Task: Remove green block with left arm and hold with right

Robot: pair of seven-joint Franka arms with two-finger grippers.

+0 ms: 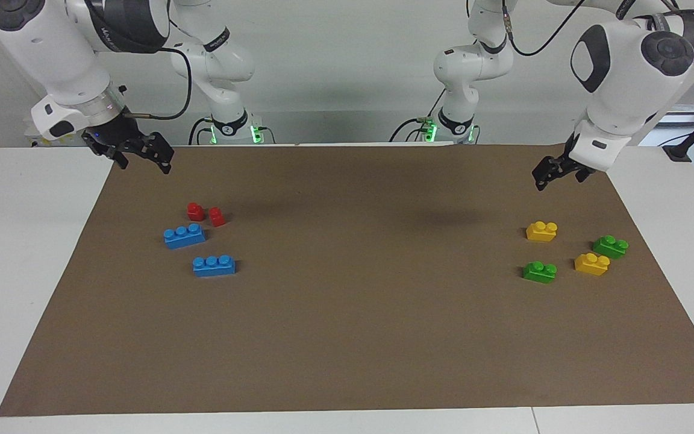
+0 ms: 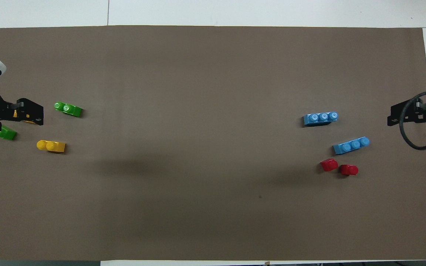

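Both arms hang raised over opposite ends of the brown mat [image 1: 347, 337] on the bench [image 1: 28, 271]; neither touches anything.

Right pincer [image 1: 142, 161]: over the mat's edge at the right arm's end, wrist tilted, fingers spread wide, holding nothing.

Left pincer [image 1: 561, 179]: over the mat's edge at the left arm's end, forearm bent steeply down, fingers apart, nothing between them. From overhead it covers part of two bricks, but the facing view shows it well above them.

Right arm's end, nearest first: two red bricks [image 1: 206, 214] just beside each other, then a blue brick [image 1: 184, 235] close by them, then a second blue brick [image 1: 214, 265].

Left arm's end, nearest first: a yellow brick [image 1: 541, 231], nearest the robots. Then a darker green brick [image 1: 610, 246] toward the mat's edge, with a second yellow brick [image 1: 591, 263] just beside it.

The green block [image 1: 540, 271] lies farthest from the robots in this cluster, studs up, apart from the other bricks. Nothing stands on it or against it. The first yellow brick lies between it and the robots' edge.
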